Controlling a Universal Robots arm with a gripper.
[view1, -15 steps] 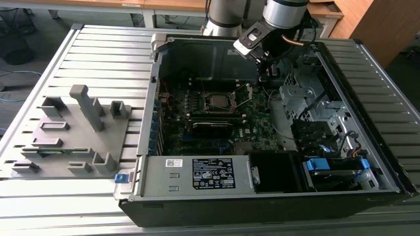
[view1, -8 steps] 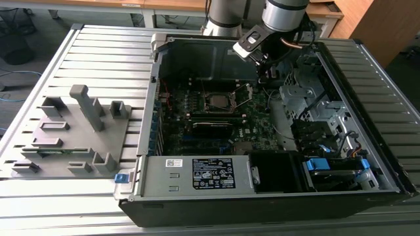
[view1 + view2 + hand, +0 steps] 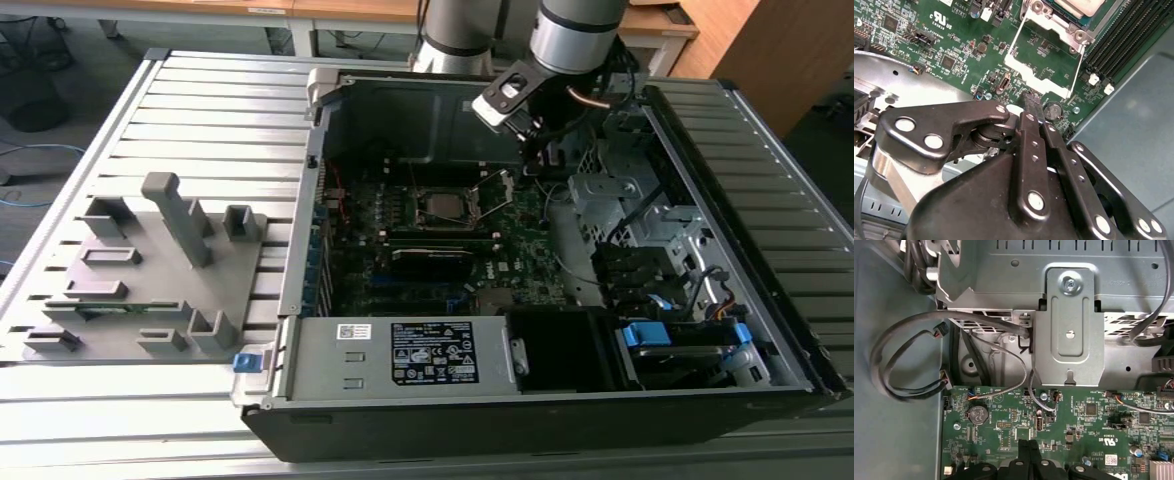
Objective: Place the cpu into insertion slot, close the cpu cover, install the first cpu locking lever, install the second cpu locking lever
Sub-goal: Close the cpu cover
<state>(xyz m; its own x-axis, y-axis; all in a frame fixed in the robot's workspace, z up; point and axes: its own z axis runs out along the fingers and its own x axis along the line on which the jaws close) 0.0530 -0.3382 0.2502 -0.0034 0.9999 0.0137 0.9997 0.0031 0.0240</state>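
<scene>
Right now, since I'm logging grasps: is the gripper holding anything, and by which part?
Nothing: the gripper has its jaws shut on each other, tips near the open cover.

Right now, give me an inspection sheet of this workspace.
Surface: slatted metal table, with an open computer case lying on it.
Job's things: cpu sits in the insertion slot; cpu cover lies open.
Clutter: grey fixture block at the exterior view's left.
Grippers: gripper, fingers shut, tips at the open cover's edge; contact unclear.
Cables: grey cables looped beside the motherboard.
Surroundings: wooden desks behind the table.
</scene>
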